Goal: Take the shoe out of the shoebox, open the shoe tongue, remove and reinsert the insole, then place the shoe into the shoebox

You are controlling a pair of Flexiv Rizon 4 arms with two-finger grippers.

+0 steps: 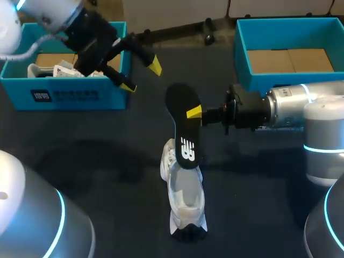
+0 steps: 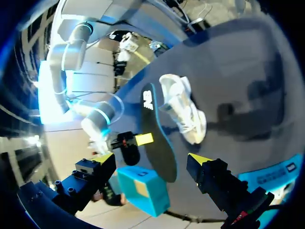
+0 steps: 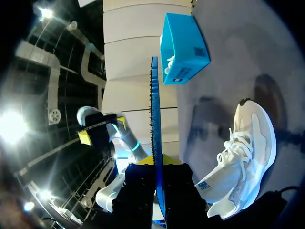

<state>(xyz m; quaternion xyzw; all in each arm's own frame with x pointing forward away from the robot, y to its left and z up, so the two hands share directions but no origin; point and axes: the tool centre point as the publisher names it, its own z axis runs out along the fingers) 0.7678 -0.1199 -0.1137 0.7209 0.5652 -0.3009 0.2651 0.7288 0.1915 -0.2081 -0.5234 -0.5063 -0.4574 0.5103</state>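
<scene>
Insole [image 1: 183, 123] pinched edgewise in right gripper [image 1: 194, 113], over white sneaker [image 1: 185, 193] on surface [image 1: 107, 161]; left gripper [image 1: 141, 76] spread beside blue shoebox [image 1: 70, 97].

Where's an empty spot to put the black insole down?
The dark table is bare between the left blue shoebox and the white sneaker, and also on the sneaker's other side, near the right arm. The middle is crowded: the right gripper holds the flat black insole right by the sneaker.

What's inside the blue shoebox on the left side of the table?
In the blue shoebox, something white lies on a brown cardboard floor; whether shoe or paper is unclear. The left arm covers the box's right part, hiding the rest.
</scene>
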